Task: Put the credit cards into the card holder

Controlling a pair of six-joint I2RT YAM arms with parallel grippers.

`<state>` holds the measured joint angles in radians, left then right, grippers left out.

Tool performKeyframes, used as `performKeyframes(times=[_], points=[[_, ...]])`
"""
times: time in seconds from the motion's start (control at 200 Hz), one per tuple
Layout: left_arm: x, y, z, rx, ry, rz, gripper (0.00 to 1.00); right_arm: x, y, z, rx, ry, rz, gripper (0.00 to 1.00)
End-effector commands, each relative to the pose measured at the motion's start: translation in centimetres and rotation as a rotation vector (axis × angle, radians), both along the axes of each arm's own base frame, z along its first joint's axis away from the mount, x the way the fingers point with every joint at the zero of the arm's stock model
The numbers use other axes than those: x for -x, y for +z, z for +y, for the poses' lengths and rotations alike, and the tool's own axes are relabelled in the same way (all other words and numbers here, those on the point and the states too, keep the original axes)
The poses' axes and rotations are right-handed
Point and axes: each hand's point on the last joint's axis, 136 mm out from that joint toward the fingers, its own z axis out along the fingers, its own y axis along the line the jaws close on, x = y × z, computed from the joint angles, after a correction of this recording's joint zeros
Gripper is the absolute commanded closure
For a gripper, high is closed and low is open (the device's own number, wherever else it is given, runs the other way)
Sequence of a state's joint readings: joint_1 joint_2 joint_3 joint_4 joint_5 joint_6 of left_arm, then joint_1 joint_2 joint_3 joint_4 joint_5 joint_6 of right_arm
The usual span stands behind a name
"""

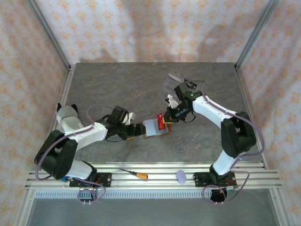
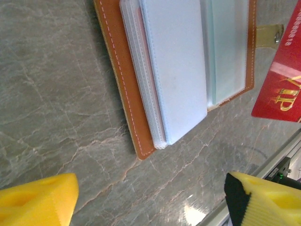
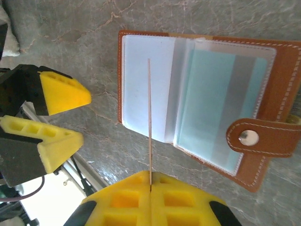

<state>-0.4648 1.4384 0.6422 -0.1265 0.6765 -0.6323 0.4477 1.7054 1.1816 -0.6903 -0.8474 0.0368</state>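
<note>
The card holder [image 1: 153,127] lies open and flat on the table [image 1: 117,89], a little toward 6 o'clock of its middle. In the right wrist view its stitched brown border frames two leaves. The teal-green card [image 3: 211,101] sits behind a clear pocket on the 3 o'clock leaf, and the snap strap [image 3: 261,138] lies folded over that leaf's 4 o'clock edge.

The right gripper [image 3: 150,188] is clamped on the red card [image 1: 162,120]. From its own camera the card is a thin edge-on line over the pale 9 o'clock leaf; whether the leading edge touches a pocket cannot be told. From above, the card hangs over the 3 o'clock leaf, near the fold.

The left gripper [image 1: 137,129] stands at the holder's 9 o'clock edge with its yellow fingers [image 3: 63,89] spread and nothing between them, just off the leather.

Bare marbled tabletop stretches from 10 to 12 o'clock of the holder. A clear tray [image 1: 173,83] sits well apart at 1 o'clock. At 6 o'clock, on the near rail, lie a screwdriver [image 1: 135,173] and a purple disc [image 1: 180,176].
</note>
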Motion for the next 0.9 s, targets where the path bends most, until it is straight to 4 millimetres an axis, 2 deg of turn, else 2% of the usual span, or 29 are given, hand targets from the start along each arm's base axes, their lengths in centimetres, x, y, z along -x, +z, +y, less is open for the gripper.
performKeyframes(times=[0.0,0.145,0.28,0.466,0.766,0.896], points=[[-1.7,0.9,-1.2,0.037,0.002,-0.050,0.22,-0.3,-0.9,0.9,-0.054,0.016,0.047,1.00],[-1.9,0.2,-1.3,0.028,-0.005,-0.034,0.38,-0.7,-2.1,0.7,-0.063,0.010,0.057,1.00],[-2.2,-0.2,-0.9,-0.007,-0.003,-0.044,0.45,-1.1,-3.2,0.0,-0.080,-0.003,0.075,1.00],[-2.8,-0.8,-1.1,-0.046,-0.032,-0.030,0.48,-0.6,-3.7,0.2,-0.132,0.011,0.116,1.00],[-4.1,-1.3,-0.2,-0.100,-0.010,-0.016,0.49,-0.3,-4.4,1.1,-0.187,0.011,0.172,1.00],[-4.3,-1.3,0.5,-0.118,0.011,-0.012,0.49,0.2,-4.5,2.6,-0.226,0.012,0.194,1.00]])
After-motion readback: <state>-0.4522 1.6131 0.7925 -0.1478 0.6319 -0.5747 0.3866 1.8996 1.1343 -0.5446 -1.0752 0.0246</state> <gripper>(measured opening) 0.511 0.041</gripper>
